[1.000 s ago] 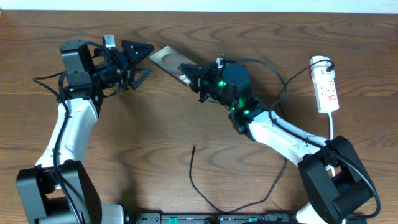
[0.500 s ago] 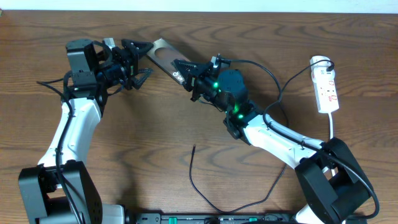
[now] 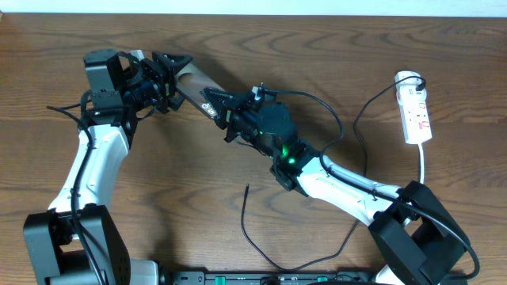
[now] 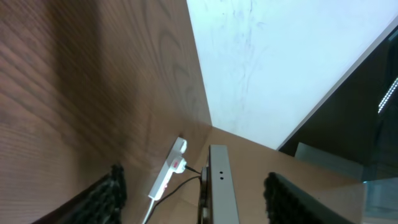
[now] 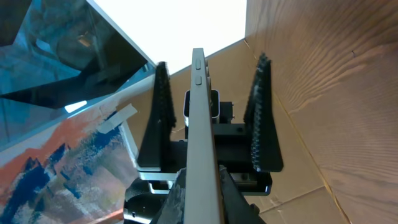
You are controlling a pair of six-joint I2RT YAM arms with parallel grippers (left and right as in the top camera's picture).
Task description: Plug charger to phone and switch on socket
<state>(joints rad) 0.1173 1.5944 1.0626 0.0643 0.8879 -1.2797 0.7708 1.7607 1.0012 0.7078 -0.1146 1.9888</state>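
Observation:
The phone (image 3: 196,82) is held off the table, edge-on, its lower end gripped by my right gripper (image 3: 221,112), which is shut on it. In the right wrist view the phone's slim grey edge (image 5: 200,106) runs up from my fingers (image 5: 200,186). My left gripper (image 3: 176,79) is open, its two fingers on either side of the phone's far end without touching it. The phone's edge also shows in the left wrist view (image 4: 219,186), between my left gripper's fingers (image 4: 199,202). The charger's black cable tip (image 3: 247,188) lies loose on the table. The socket (image 3: 416,107) lies at the right.
The black cable loops near the table's front edge (image 3: 277,260) and runs up the right side toward the power strip. The strip's white cord (image 3: 424,162) trails down toward the right arm's base. The strip also shows small in the left wrist view (image 4: 171,175).
My right gripper has carried the phone leftward and up. Its far end now sits between the left gripper's open fingers. The left arm has shifted slightly right.

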